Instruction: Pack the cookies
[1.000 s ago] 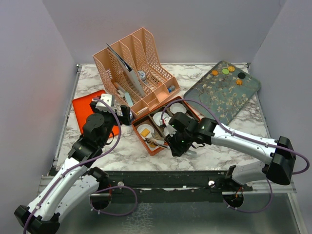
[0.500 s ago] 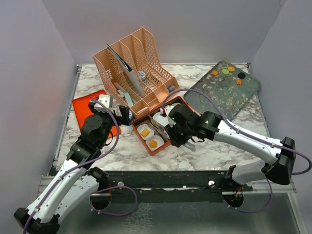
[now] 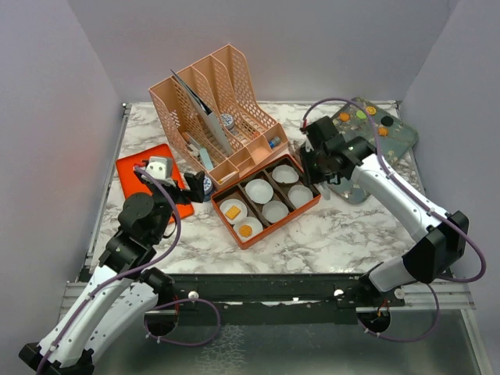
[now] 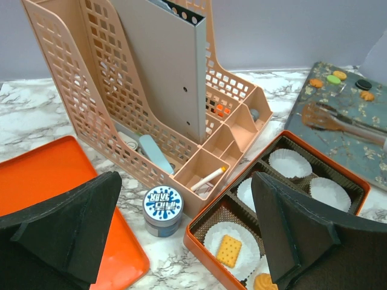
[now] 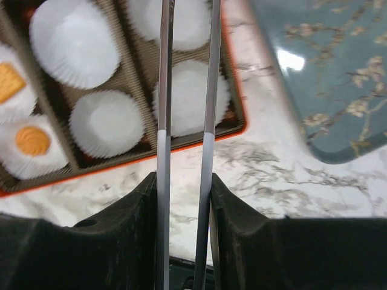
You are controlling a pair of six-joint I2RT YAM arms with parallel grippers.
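A: Where are the cookies to be found?

B: Two are seen packed: a square cookie (image 4: 229, 250) and a round orange cookie (image 3: 245, 230), each set in one of the paper cups (image 3: 258, 190) at the near-left end of the orange box (image 3: 284, 223). The other four cups are seen empty. Five loose cookies (image 3: 344, 116) are laid out on the far-right part of the flowered tray (image 3: 367, 168): three orange, one green, one black.

A: How are the hands set?

B: The right hand (image 5: 184, 187) is clamped on a pair of metal tongs (image 5: 164, 72), both blades pinched between its fingers with a narrow gap left between them. The left hand (image 4: 186, 181) is spread wide with nothing in it, held high over the desk (image 3: 328, 234) to the left of the box.

A: On which relation is the coming move judged to turn?

B: The loose cookies lie to the far right of the right hand, which is seen from above by the tray's left edge. The left hand is well apart from them, across the box, so the right arm is judged the nearer. In the wrist view the blades are run over the box's cups, with the tips out of the picture. The tongs' long axis would probably have to be swung towards the far right before a cookie could be nipped.
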